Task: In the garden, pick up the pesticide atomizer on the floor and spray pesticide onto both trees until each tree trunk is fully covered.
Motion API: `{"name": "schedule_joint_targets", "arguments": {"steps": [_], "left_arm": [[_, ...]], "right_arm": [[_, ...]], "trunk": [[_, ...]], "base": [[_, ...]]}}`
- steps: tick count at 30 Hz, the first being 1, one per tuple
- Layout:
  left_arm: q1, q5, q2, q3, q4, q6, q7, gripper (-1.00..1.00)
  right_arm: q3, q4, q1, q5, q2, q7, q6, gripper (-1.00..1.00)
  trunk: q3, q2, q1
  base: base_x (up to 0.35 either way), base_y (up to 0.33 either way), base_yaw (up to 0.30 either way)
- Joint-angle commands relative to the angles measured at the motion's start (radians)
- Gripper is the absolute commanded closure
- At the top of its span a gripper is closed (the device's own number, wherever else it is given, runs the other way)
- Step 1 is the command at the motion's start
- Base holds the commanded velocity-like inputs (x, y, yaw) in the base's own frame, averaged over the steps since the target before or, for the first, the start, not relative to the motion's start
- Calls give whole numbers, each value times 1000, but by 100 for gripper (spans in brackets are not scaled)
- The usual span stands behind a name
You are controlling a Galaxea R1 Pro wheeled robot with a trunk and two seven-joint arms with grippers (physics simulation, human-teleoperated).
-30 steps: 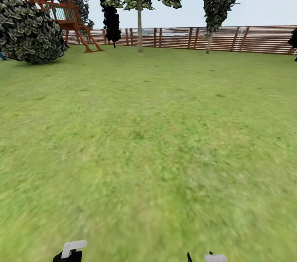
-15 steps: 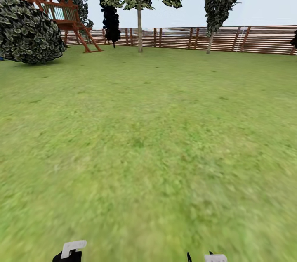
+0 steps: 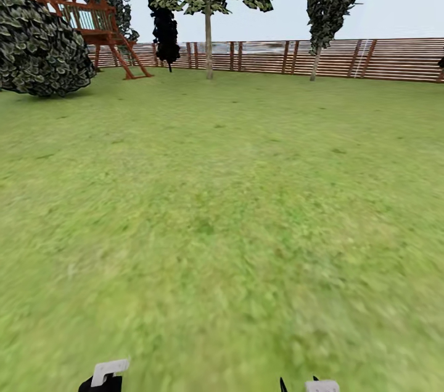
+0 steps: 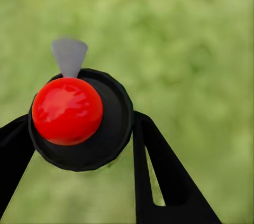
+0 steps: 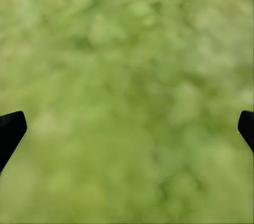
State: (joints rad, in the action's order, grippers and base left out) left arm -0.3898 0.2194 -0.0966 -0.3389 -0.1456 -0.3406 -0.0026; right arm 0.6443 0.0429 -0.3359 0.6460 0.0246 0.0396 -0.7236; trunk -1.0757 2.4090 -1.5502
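Observation:
In the left wrist view the pesticide atomizer (image 4: 74, 110) shows from above as a black round body with a red ball top and a grey nozzle. My left gripper (image 4: 82, 150) is shut on it, one black finger (image 4: 159, 171) on each side. My right gripper (image 5: 127, 128) is open over blurry grass, with nothing between its tips. Two tall trees stand far off by the fence: one (image 3: 208, 40) with a pale trunk at centre, another (image 3: 316, 58) to its right. The grass floor (image 3: 222, 225) stretches between me and them.
A round dark bush (image 3: 37, 46) sits at the far left with a red-brown wooden play tower (image 3: 74, 3) behind it. A brown slat fence (image 3: 345, 58) closes the lawn's far side. Bits of both my wrists show at the head view's lower edge.
The whole head view has slid slightly: the bush and play tower sit a little further left, so the camera has moved. Both wrists keep their places in the picture.

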Motion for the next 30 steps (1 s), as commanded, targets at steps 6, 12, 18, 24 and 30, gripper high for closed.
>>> {"name": "schedule_joint_targets", "arguments": {"steps": [6, 12, 18, 24, 30], "left_arm": [[0, 0, 0, 0, 0, 0, 0, 100], [0, 0, 0, 0, 0, 0, 0, 100], [0, 0, 0, 0, 0, 0, 0, 100], [0, 0, 0, 0, 0, 0, 0, 100], [0, 0, 0, 0, 0, 0, 0, 100]], "right_arm": [[0, 0, 0, 0, 0, 0, 0, -100], [0, 0, 0, 0, 0, 0, 0, -100], [0, 0, 0, 0, 0, 0, 0, -100], [0, 0, 0, 0, 0, 0, 0, -100], [0, 0, 0, 0, 0, 0, 0, -100]], "trunk": [[0, 0, 0], [0, 0, 0], [0, 0, 0], [0, 0, 0], [0, 0, 0]], "base": [[339, 0, 0], [339, 0, 0], [339, 0, 0], [339, 0, 0], [339, 0, 0]]}}
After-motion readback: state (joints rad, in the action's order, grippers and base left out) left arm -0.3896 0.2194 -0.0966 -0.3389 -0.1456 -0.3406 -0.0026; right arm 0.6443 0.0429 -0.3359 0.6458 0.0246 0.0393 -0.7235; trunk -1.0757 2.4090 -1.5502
